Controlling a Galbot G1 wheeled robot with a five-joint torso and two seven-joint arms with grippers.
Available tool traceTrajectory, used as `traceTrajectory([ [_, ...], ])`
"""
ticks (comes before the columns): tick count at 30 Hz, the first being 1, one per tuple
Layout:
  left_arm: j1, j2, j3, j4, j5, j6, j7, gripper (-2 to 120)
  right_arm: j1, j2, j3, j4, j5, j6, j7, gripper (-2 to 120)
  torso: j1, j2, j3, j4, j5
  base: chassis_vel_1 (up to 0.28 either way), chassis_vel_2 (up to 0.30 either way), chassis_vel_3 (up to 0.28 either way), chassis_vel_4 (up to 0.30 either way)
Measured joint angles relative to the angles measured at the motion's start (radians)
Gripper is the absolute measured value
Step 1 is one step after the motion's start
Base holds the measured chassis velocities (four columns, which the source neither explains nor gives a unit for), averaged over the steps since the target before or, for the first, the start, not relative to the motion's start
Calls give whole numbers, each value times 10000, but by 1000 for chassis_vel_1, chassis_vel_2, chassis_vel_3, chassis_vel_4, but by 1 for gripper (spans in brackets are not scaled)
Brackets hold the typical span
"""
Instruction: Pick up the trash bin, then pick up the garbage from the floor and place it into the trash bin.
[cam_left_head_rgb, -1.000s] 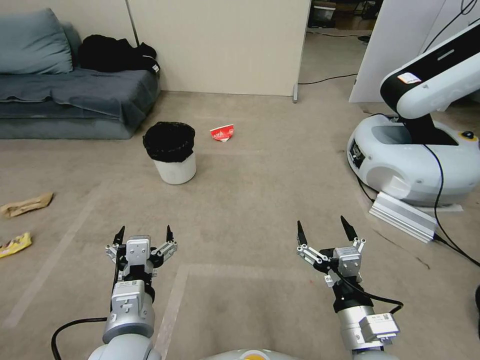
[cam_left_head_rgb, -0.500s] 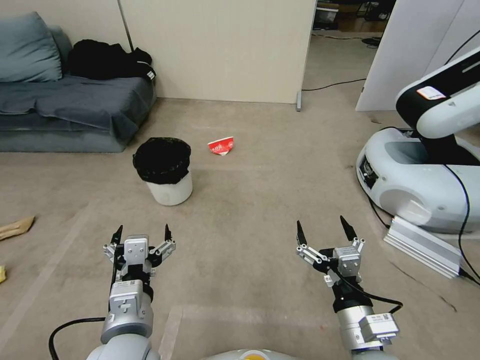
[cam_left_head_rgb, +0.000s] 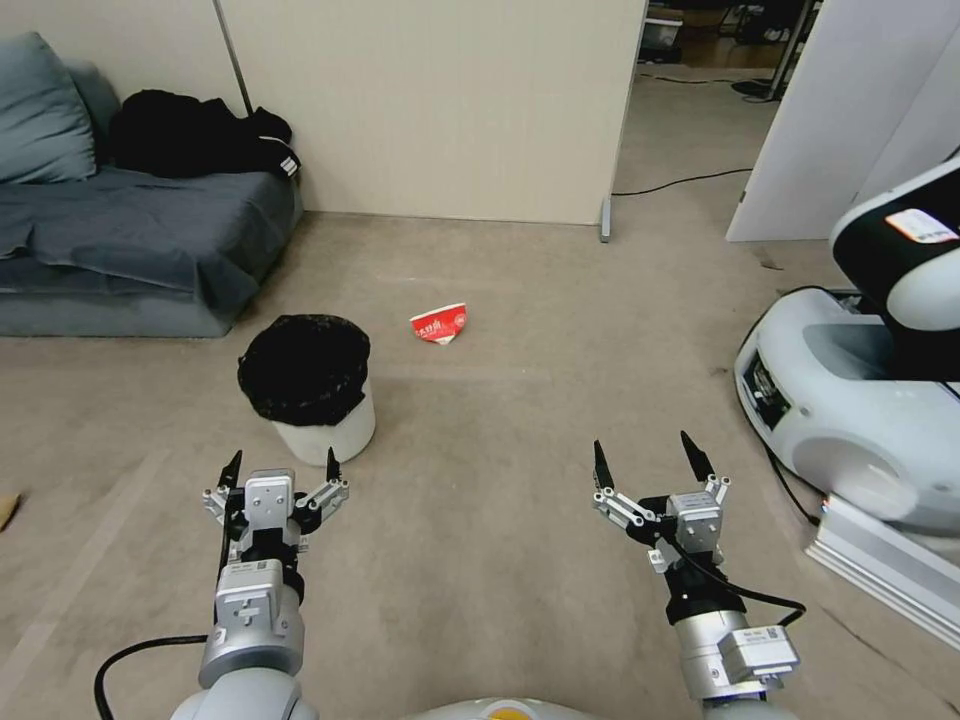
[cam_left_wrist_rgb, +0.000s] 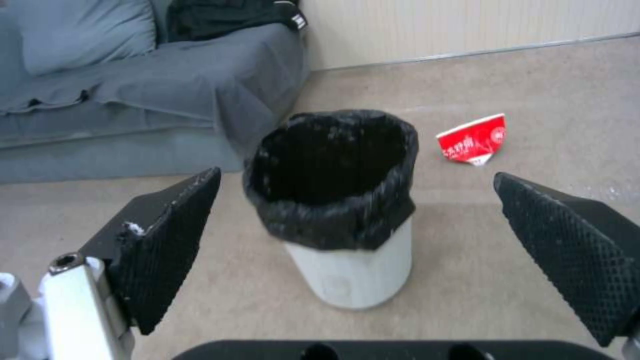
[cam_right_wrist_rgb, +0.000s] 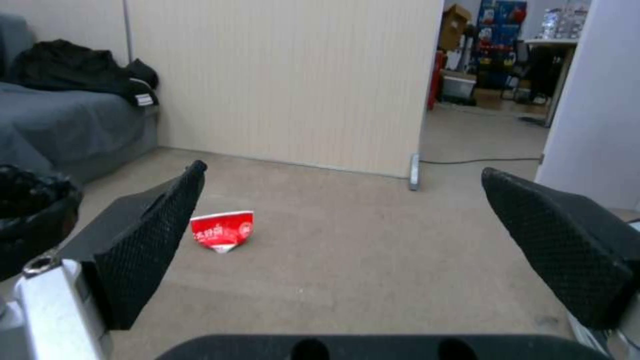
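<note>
Right now the bin (cam_left_head_rgb: 308, 385) stands just beyond the left gripper's (cam_left_head_rgb: 281, 466) spread fingers; the right gripper (cam_left_head_rgb: 648, 458) gapes too, cup (cam_left_head_rgb: 439, 323) far ahead.

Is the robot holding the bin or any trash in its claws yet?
No, nothing is held. The left gripper is open in the air just short of the trash bin. The right gripper is open too, and the red-white paper cup lies on the floor.
</note>
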Motion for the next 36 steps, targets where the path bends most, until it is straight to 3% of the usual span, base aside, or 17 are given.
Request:
traceTrajectory([
  [28,-25,-18,-15,22,3,-6,-23,100,21,0,14,-138,-39,-12,-43,100,0,0,0,0,2,-205,209,211,-204],
  [36,-5,-9,-35,-7,-5,-6,-34,100,31,0,14,-148,97,65,-139,100,0,0,2,-1,0,-83,71,71,-83],
])
